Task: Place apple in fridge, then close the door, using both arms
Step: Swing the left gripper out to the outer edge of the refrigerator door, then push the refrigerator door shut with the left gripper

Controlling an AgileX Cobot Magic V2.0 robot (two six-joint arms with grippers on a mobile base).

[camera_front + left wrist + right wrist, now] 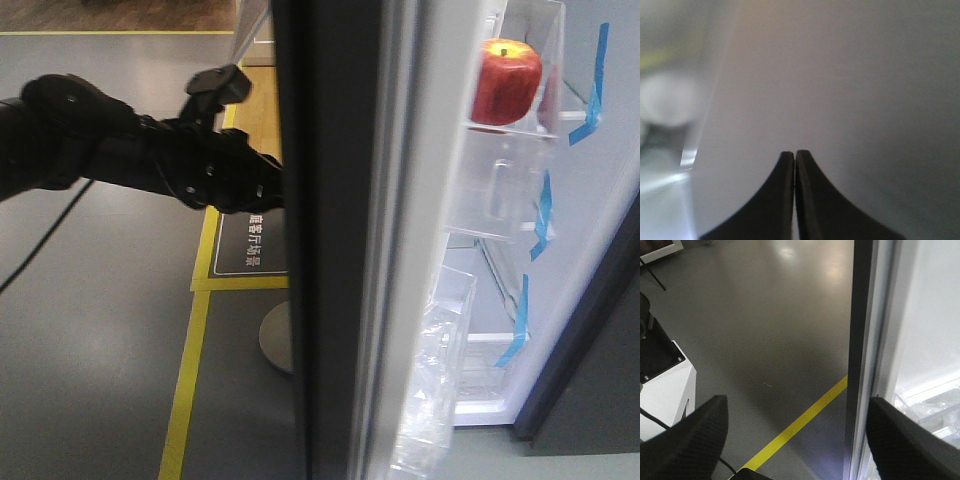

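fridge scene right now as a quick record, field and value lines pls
apple: stem up, in a clear upper bin
fridge: open, white lining showing
door: open, edge-on in the front view
left arm: reaching to the door's outer face
left claw: shut, empty, close to a plain grey surface
right claw: open, empty, door edge just ahead
stage: apple placed, door not yet closed
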